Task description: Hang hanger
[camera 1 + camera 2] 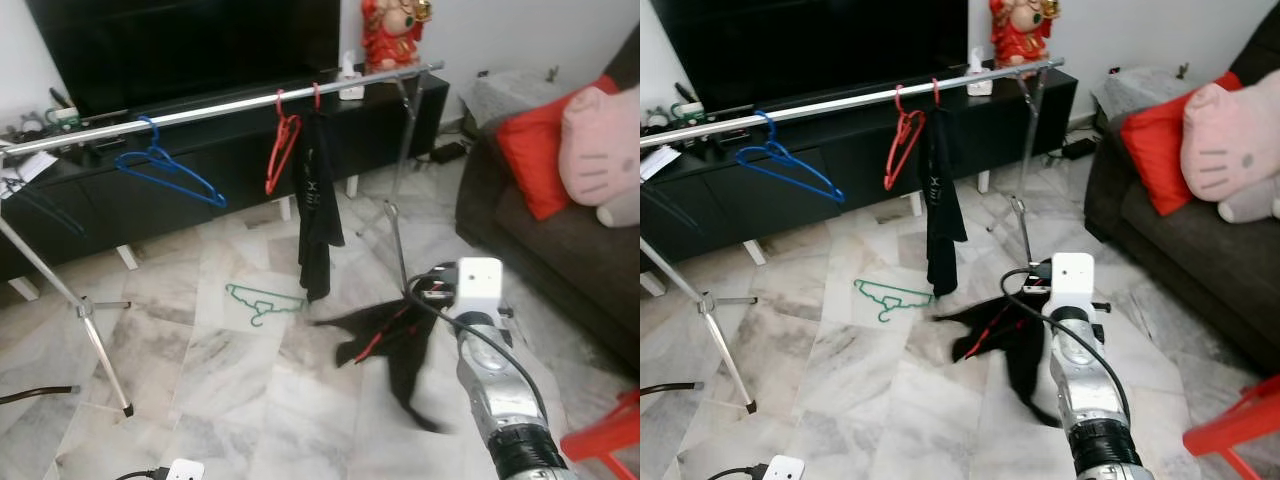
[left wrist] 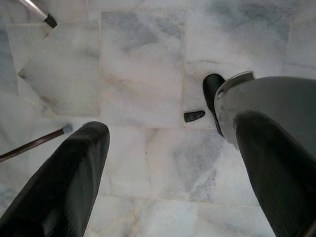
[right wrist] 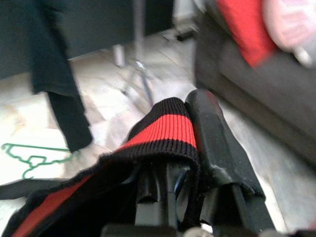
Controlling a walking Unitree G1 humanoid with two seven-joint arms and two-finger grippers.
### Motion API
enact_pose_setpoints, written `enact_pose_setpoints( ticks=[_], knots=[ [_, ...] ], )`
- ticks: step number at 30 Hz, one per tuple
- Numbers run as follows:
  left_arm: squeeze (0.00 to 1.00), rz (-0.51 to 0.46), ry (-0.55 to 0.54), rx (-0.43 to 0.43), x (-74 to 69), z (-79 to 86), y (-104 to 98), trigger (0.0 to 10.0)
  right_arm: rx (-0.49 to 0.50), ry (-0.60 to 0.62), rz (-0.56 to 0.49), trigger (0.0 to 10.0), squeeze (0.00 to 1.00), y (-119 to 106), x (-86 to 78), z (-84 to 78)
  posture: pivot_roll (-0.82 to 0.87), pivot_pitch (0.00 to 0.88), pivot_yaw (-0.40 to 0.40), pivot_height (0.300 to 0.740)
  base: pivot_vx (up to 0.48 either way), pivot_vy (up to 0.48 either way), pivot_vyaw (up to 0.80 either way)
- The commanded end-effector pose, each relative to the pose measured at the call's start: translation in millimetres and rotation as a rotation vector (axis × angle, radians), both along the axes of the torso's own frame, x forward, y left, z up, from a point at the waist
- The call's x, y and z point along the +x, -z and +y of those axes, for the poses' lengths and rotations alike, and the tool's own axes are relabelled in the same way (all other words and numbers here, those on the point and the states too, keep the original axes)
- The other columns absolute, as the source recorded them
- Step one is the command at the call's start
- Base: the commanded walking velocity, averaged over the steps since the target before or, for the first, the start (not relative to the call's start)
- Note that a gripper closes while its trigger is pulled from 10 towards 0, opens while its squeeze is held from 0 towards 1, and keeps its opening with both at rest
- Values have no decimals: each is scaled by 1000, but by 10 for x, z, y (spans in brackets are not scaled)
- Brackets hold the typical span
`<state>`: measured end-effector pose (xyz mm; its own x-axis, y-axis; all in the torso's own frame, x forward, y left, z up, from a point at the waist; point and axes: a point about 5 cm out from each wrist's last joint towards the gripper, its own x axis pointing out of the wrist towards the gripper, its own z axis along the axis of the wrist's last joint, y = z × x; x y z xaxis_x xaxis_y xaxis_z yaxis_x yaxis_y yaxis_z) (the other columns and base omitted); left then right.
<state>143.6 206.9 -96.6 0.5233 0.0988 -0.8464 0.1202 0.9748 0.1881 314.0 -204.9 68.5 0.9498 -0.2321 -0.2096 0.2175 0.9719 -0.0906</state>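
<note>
The rail (image 1: 220, 107) crosses the room with a blue hanger (image 1: 165, 165), a red hanger (image 1: 282, 150) and black trousers (image 1: 318, 205) on it. The right gripper (image 3: 190, 148) is clenched on a black garment (image 1: 395, 345) with red trim, lifted high above the floor. This looks like the carrying step; next it must rise to the rail. A green hanger (image 1: 262, 302) lies on the floor well beyond its fingers. The left gripper (image 2: 163, 163) hangs released
</note>
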Motion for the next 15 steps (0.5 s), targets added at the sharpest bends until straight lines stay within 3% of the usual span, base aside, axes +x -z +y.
enact_pose_setpoints(
  ticks=[1, 15],
  knots=[
    [0, 11, -2, -2, -29, 15, 9, 10000, 27, 30, -17, 10000, 0, -43, 22, -37, -88, 31, 13, 740, 0, 0, 0],
    [0, 18, -30, -40, -52, 4, 19, 10000, 38, 25, -30, 10000, 0, -41, 33, -9, -79, 22, 9, 740, 0, 0, 0]
  ],
)
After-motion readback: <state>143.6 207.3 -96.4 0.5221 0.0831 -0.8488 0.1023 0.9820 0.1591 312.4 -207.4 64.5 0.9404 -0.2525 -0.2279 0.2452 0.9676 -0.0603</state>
